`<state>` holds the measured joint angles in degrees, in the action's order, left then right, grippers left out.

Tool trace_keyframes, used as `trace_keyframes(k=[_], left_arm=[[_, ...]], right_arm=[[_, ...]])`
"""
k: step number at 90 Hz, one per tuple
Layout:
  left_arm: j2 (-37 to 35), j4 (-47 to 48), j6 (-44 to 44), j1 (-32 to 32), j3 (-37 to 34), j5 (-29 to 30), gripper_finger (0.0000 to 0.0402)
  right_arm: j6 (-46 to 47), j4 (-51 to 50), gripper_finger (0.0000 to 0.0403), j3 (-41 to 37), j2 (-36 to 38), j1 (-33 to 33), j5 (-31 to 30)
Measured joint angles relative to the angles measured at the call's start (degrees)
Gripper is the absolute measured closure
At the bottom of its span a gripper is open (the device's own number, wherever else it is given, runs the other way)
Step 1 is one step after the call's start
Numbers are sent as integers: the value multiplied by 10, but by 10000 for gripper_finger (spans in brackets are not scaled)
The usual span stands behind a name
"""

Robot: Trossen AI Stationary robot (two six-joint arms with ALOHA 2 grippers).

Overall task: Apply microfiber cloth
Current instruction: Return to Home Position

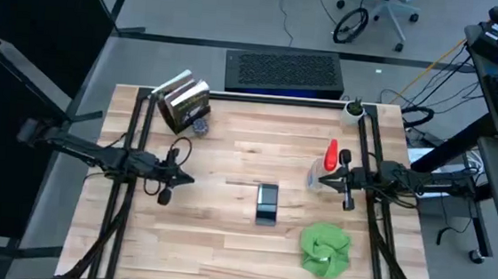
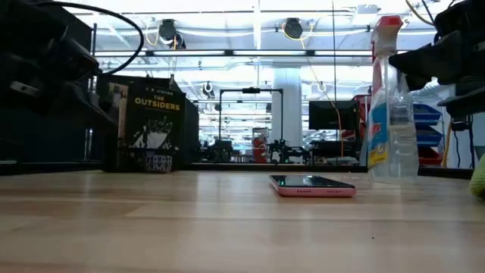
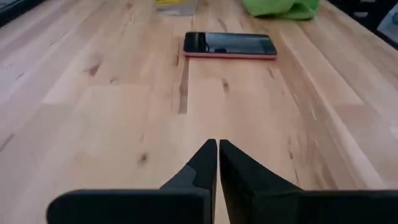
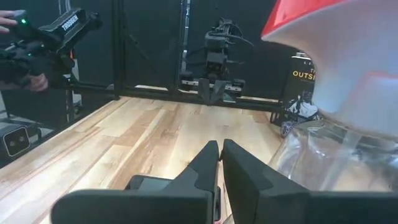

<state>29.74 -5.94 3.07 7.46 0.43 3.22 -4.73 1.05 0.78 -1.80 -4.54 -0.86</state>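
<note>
The bright green microfiber cloth [image 1: 326,249] lies crumpled on the table near its front right; its edge shows in the left wrist view [image 3: 281,7]. A black phone with a pink rim [image 1: 266,203] lies flat at the table's middle, also seen in the low view [image 2: 312,186] and the left wrist view [image 3: 229,45]. My left gripper [image 1: 188,179] hovers shut over the left half of the table, pointing toward the phone. My right gripper [image 1: 335,175] is shut beside the spray bottle [image 1: 325,168]; nothing shows between its fingers.
A clear spray bottle with a red trigger [image 2: 389,102] stands upright right of the phone, close to my right gripper. A book [image 1: 183,100] stands at the far left. A dark keyboard-like box [image 1: 283,73] sits beyond the far edge. Bare wood [image 1: 224,236] lies along the table's front.
</note>
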Motion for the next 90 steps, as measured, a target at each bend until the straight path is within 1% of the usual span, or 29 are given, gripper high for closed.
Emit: trace_keyframes(k=[19,44,78,90], left_arm=[[-99,54,-20,0,0,0,398],[-203,52,-26,0,0,-2,398],[-297,52,-35,0,0,-2,398],[-298,51,-35,0,0,-2,398]], right_arm=[[0,0,396,0,0,0,0],[0,0,396,0,0,0,0],[0,0,396,0,0,0,0],[0,0,396,0,0,0,0]])
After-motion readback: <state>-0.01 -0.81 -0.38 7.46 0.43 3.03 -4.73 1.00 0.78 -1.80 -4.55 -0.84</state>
